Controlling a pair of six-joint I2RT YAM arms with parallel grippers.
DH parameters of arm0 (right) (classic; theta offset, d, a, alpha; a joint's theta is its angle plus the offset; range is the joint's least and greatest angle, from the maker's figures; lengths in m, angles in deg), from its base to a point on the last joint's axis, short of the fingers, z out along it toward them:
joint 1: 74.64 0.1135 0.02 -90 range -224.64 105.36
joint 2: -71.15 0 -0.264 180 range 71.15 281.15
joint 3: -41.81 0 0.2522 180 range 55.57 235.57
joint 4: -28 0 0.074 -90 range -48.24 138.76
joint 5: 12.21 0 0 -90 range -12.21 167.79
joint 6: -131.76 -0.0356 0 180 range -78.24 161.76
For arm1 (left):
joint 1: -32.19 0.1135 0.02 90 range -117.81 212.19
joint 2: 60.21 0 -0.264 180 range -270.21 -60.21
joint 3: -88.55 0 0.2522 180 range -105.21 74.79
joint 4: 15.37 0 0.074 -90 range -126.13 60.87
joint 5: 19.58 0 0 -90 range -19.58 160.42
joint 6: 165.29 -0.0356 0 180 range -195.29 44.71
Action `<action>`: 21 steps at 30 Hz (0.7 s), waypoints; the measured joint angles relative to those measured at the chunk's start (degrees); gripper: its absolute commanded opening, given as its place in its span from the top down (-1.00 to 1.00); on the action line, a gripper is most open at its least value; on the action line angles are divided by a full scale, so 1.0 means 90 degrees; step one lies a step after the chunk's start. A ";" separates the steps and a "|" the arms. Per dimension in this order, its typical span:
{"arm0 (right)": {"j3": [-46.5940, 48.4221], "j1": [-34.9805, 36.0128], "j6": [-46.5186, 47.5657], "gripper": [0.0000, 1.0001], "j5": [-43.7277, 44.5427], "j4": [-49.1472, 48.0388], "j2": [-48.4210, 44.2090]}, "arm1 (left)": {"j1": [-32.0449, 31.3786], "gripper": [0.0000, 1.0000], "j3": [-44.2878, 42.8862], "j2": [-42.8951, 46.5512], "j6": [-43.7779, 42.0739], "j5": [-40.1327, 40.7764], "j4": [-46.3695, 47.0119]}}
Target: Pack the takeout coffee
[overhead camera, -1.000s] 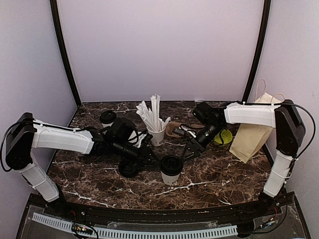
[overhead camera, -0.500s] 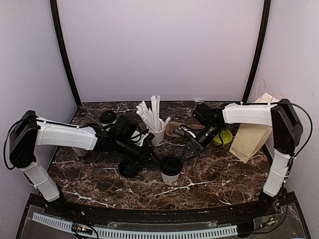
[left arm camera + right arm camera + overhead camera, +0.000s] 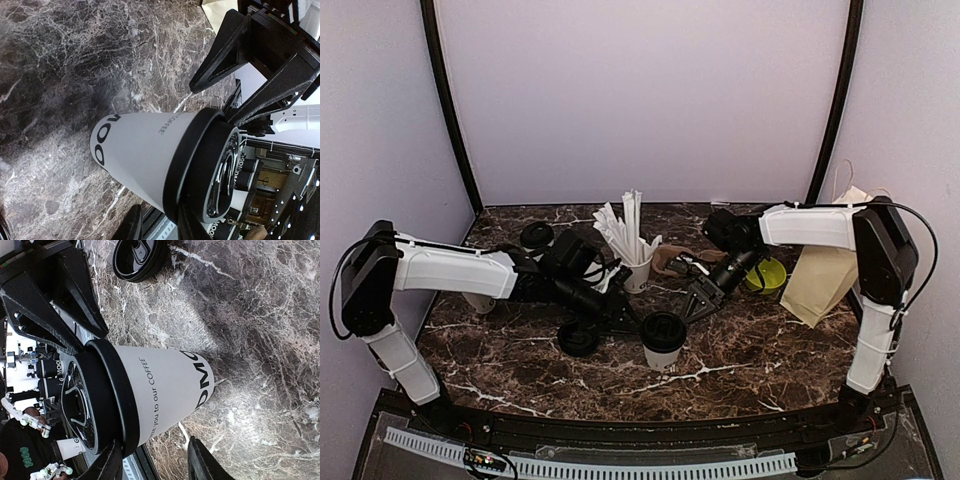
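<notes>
The lidded cup (image 3: pixel 663 340) stands in the middle of the table (image 3: pixel 760 350), and two of its sides are taken. The left gripper (image 3: pixel 630 322) is close on its left and the right gripper (image 3: pixel 695 303) on its far right, each with jaws apart. The near side of this cup is free marble up to the table edge. A loose black lid (image 3: pixel 578 341) lies left of it, beside the left arm. The straw cup (image 3: pixel 636 275) blocks the far middle. A green bowl (image 3: pixel 769 276) and a paper bag (image 3: pixel 823 275) fill the far right. The near right is free.
</notes>
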 measured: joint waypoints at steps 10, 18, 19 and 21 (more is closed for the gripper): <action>0.0117 -0.0007 -0.0095 0.26 -0.0151 0.0197 0.0165 | -0.0075 0.44 -0.0204 0.0046 -0.0333 0.0430 -0.0423; 0.0211 0.0002 0.0304 0.13 -0.0158 0.0289 0.0090 | -0.0129 0.32 -0.0202 0.0192 -0.0573 0.0814 -0.0454; 0.0257 0.0005 0.0384 0.11 -0.0153 0.0296 0.0087 | -0.0129 0.31 -0.0199 0.0223 -0.0619 0.0874 -0.0452; 0.0406 0.0015 0.0546 0.05 -0.0063 0.0304 0.0087 | -0.0129 0.29 -0.0194 0.0313 -0.0695 0.1018 -0.0442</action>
